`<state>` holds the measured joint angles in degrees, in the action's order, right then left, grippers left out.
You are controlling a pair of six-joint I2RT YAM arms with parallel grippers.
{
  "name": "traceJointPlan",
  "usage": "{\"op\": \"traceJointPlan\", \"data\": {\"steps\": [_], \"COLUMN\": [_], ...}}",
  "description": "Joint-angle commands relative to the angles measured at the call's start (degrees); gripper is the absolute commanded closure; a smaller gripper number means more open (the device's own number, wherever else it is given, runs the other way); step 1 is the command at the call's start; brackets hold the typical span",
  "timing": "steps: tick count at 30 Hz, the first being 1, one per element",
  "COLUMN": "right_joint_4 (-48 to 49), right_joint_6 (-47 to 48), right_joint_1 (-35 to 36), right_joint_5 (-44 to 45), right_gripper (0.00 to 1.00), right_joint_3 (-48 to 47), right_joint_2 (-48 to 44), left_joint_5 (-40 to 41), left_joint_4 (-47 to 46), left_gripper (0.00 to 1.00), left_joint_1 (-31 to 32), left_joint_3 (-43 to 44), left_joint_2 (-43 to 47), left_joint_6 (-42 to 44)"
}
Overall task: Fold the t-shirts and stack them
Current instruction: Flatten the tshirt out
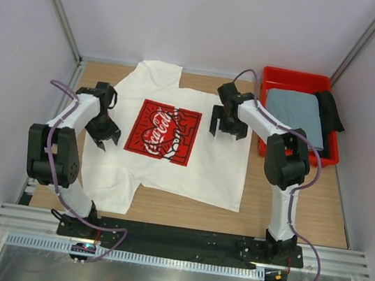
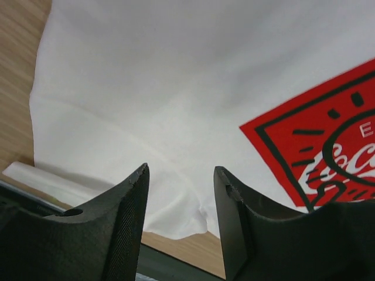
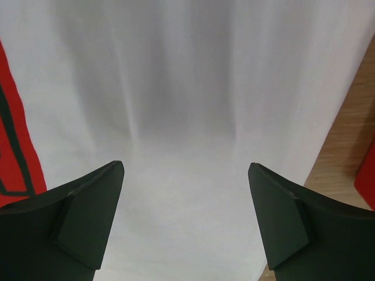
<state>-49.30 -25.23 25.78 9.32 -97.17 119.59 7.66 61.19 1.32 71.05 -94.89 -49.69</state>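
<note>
Overhead view; wrist views close, seemingly downward, over shared t-shirt [image 1: 197,170]

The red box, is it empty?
No, a folded grey-blue shirt and a black thing lie in the red box.

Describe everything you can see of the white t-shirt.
The white t-shirt is soft, thin-looking cloth, spread flat on the wooden table, print side up. A red square Coca-Cola print sits on its chest. One sleeve points to the far edge, the other to the near left, and a few light creases show. It is not yet folded. The left gripper and right gripper hang open over its two sides, holding nothing; whether they touch the cloth is unclear.
</note>
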Motion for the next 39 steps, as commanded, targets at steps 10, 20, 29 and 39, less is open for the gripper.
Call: {"op": "traceJointPlan", "data": {"steps": [10, 20, 29, 39], "right_joint_4": [5.09, -5.53, -5.03, 5.43], "right_joint_6": [6.16, 5.99, 2.29, 2.12], "right_joint_1": [-0.03, 0.06, 2.25, 2.87], "right_joint_5": [6.76, 7.03, -6.75, -14.07], "right_gripper": [0.07, 0.06, 0.04, 0.04], "right_joint_3": [-12.78, -30.98, -4.82, 22.27], "right_joint_2": [11.61, 17.62, -8.91, -30.73], "left_joint_5": [-3.61, -2.13, 5.01, -4.66], "left_joint_4": [-12.40, -6.99, 5.34, 1.31], "left_gripper": [0.50, 0.42, 0.55, 0.69], "left_joint_1": [-12.39, -12.75, -18.62, -31.29], "left_joint_3": [-6.09, -5.65, -12.07, -17.52], "left_joint_2": [-6.00, 7.31, 18.95, 14.56], "left_joint_6": [1.97, 4.33, 10.66, 9.62]}}
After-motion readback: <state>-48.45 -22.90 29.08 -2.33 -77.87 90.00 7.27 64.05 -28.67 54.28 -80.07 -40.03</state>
